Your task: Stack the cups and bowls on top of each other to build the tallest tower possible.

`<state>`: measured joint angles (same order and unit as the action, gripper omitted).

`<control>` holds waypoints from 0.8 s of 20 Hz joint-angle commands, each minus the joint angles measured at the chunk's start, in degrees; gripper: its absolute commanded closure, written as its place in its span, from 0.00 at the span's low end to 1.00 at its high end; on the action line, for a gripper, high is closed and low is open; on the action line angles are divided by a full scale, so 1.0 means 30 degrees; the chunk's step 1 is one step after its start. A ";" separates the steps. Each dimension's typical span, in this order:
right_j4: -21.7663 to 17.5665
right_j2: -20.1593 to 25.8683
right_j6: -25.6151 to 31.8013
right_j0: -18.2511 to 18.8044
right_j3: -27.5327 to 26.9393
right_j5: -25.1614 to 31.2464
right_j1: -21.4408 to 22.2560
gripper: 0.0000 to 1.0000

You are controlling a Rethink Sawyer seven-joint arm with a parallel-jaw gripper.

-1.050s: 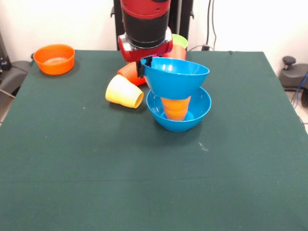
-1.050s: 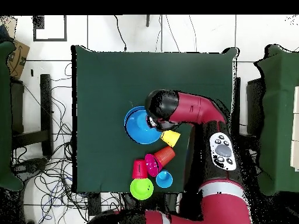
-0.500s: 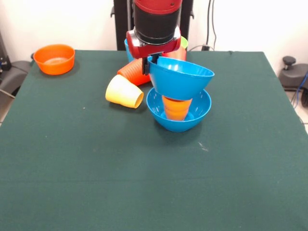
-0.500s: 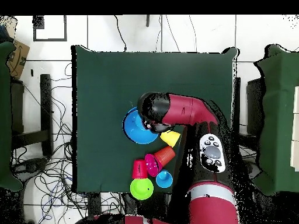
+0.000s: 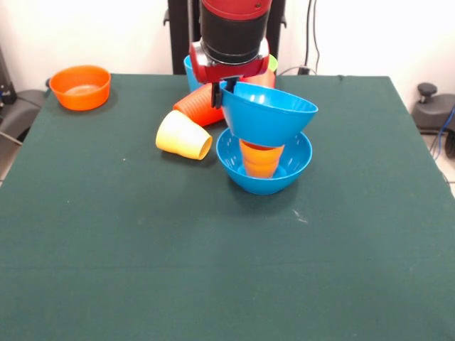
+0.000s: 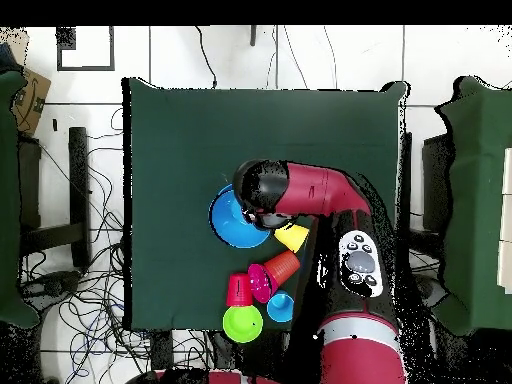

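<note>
The gripper [image 5: 225,91] is clamped on the near-left rim of a big blue bowl [image 5: 274,119], pinching the edge between its dark fingertips so the bowl sits tipped, its right side a bit lower. That held bowl rests on top of an upright orange cup [image 5: 260,159], which stands inside a second large blue bowl [image 5: 295,167] flat on the green table [image 5: 213,270], so the tower is three pieces high right now: bowl, cup, bowl. From above, the red arm [image 6: 320,190] covers only part of the stack and most of the blue bowl [image 6: 228,218] shows. Just left of the tower in the front view a pale yellow cup [image 5: 183,135] lies on its side, mouth toward the camera, and behind it a red-orange cup [image 5: 192,106] is also lying down, partly hidden by the gripper. A light blue cup [image 5: 189,67] and a lime-green bowl [image 5: 271,62] show only as slivers behind the arm. The overhead view makes that cluster clearer: a pink-red cup [image 6: 261,283], a red cup [image 6: 239,290], and the green bowl [image 6: 242,324] bunched near the table edge. An orange bowl [image 5: 80,87] sits alone at the far-left corner, well apart from everything.
</note>
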<state>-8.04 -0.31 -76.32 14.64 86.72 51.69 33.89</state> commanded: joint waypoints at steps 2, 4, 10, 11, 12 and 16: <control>0.0256 0.1010 -0.2726 -0.0159 0.1457 -0.0955 -0.0493 1.00; 0.0343 0.1121 -0.2674 -0.0090 0.1517 -0.0834 -0.0565 1.00; 0.0600 0.1425 -0.2398 0.0058 0.1493 -0.0335 -0.0829 1.00; 0.0633 0.1468 -0.2351 0.0091 0.1513 -0.0340 -0.0841 1.00; 0.0676 0.1506 -0.2294 0.0138 0.1629 -0.0412 -0.0789 1.00; 0.0820 0.1594 -0.2150 0.0226 0.1847 -0.0593 -0.0820 1.00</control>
<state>-6.66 -0.11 -76.50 14.90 88.05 51.69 34.04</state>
